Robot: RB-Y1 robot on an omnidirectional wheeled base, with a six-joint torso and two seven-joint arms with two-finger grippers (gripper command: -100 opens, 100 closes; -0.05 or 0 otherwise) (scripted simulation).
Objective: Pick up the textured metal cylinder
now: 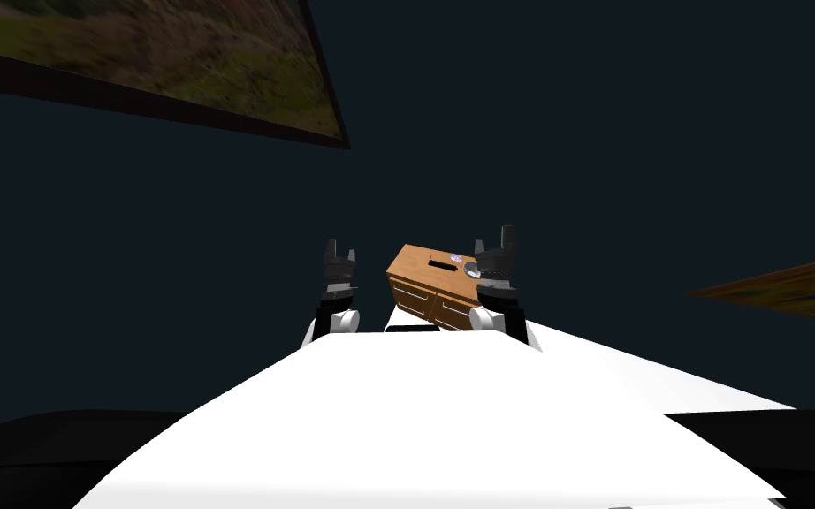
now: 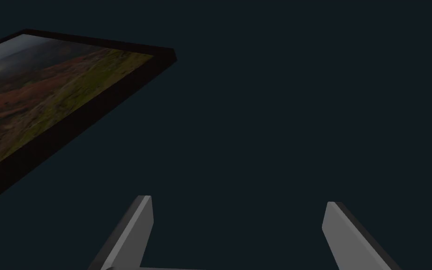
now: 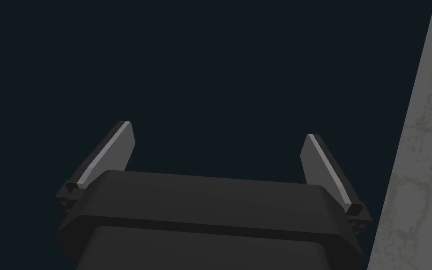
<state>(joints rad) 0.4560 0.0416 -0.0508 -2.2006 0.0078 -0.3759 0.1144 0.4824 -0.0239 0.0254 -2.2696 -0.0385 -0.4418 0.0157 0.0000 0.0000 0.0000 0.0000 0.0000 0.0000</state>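
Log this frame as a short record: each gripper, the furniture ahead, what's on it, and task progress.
left gripper: jaws open, empty, left of the cabinet
right gripper: jaws open, empty, by the cabinet's right end
cabinet: wooden, drawers in front, ahead of the robot
small things: on the cabinet top, too small to identify
progress: nothing grasped yet

We see a wooden cabinet (image 1: 411, 263) with drawer fronts, small and ahead of us. On its top lie a dark flat thing (image 1: 441, 263), a small round bluish-white thing (image 1: 456, 258) just beside it, and a grey thing (image 1: 471, 273) near one end, partly hidden.
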